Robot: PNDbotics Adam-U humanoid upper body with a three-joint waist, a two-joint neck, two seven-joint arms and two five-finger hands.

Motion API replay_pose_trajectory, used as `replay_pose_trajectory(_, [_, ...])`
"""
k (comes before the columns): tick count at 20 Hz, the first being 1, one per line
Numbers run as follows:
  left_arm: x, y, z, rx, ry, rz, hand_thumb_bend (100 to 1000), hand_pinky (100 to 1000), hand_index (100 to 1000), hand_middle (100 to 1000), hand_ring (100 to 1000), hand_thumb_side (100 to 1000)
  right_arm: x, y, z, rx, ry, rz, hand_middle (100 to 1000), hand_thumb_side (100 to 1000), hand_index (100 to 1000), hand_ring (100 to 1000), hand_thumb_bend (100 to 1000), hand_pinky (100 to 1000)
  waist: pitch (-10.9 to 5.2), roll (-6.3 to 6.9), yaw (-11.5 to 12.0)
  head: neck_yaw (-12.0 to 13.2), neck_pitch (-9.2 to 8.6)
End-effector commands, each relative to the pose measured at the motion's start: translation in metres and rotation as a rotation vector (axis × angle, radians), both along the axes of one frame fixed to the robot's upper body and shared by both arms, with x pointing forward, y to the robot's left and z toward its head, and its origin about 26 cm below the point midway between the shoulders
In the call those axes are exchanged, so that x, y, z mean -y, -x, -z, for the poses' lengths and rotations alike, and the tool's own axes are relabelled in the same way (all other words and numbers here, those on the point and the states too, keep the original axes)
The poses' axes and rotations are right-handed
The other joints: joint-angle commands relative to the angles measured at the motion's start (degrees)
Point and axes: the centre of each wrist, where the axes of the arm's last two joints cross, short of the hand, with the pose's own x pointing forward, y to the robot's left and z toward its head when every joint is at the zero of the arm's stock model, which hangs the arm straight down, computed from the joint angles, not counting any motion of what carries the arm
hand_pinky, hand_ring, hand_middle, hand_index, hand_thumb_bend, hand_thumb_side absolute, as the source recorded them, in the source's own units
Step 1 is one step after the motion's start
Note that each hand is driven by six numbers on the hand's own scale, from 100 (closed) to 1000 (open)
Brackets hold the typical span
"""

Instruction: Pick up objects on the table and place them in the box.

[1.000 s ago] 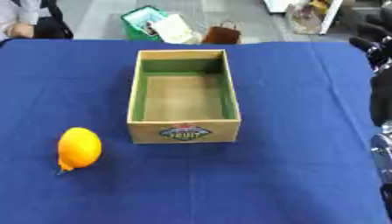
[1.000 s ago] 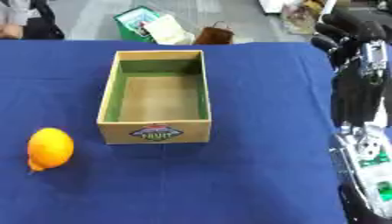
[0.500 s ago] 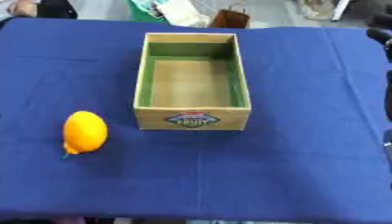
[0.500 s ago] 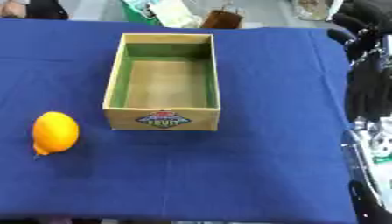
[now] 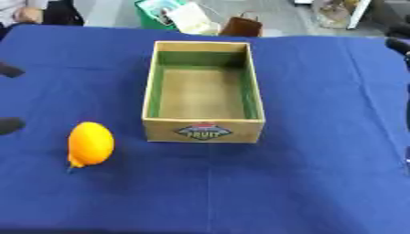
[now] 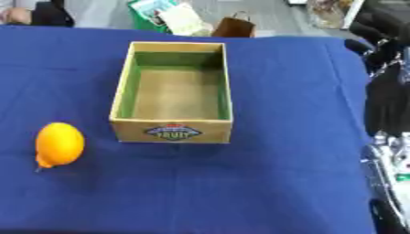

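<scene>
A yellow lemon (image 5: 89, 144) lies on the blue table (image 5: 304, 183), left of the box's front corner. The cardboard box (image 5: 203, 91) stands mid-table, open on top, with green inner walls, a label on its front and nothing inside. Two dark fingertips of my left hand (image 5: 9, 124) enter at the left edge, spread apart, a short way left of the lemon and not touching it. My right arm and hand (image 6: 383, 68) stand along the right edge, well clear of the box; the hand's pose is unclear.
Past the table's far edge sit a green crate (image 5: 164, 11) with papers and a brown bag (image 5: 240, 26). Silver arm parts (image 6: 392, 160) fill the lower right edge.
The whole picture has shifted, so the camera moved. The left hand's fingertips have come into view at the left edge. Lemon and box stay where they were on the table.
</scene>
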Motion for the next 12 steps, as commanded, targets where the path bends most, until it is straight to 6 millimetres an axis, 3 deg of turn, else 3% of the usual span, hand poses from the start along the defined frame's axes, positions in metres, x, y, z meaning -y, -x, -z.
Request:
replay_pose_trajectory(1, [0.007, -0.004, -0.011, -0.017, -0.028, 0.028, 524, 659, 940, 757, 706, 1000, 0.001, 0.001, -0.008, 0.023, 0.019, -0.012, 763, 1000, 837, 823, 100, 798, -0.83, 0.30, -0.1, 0.1, -0.97])
replay_pose_trajectory(5, [0.018, -0.012, -0.008, -0.062, -0.034, 0.058, 515, 684, 964, 783, 736, 994, 0.000, 0.001, -0.008, 0.021, 0.017, -0.016, 763, 1000, 837, 823, 100, 798, -0.93, 0.39, -0.4, -0.2, -1.40])
replay_pose_trajectory(10, [0.023, -0.019, -0.002, -0.113, -0.028, 0.065, 409, 710, 981, 805, 762, 893, 0.000, 0.001, -0.008, 0.020, 0.016, -0.018, 763, 1000, 838, 824, 100, 799, -0.66, 0.38, -0.5, -0.9, -1.93])
replay_pose_trajectory(12, [0.024, -0.021, 0.001, -0.128, -0.022, 0.066, 415, 720, 982, 812, 770, 868, 0.000, 0.001, -0.008, 0.021, 0.014, -0.017, 763, 1000, 838, 825, 100, 800, -0.35, 0.24, -0.6, -1.4, -2.22])
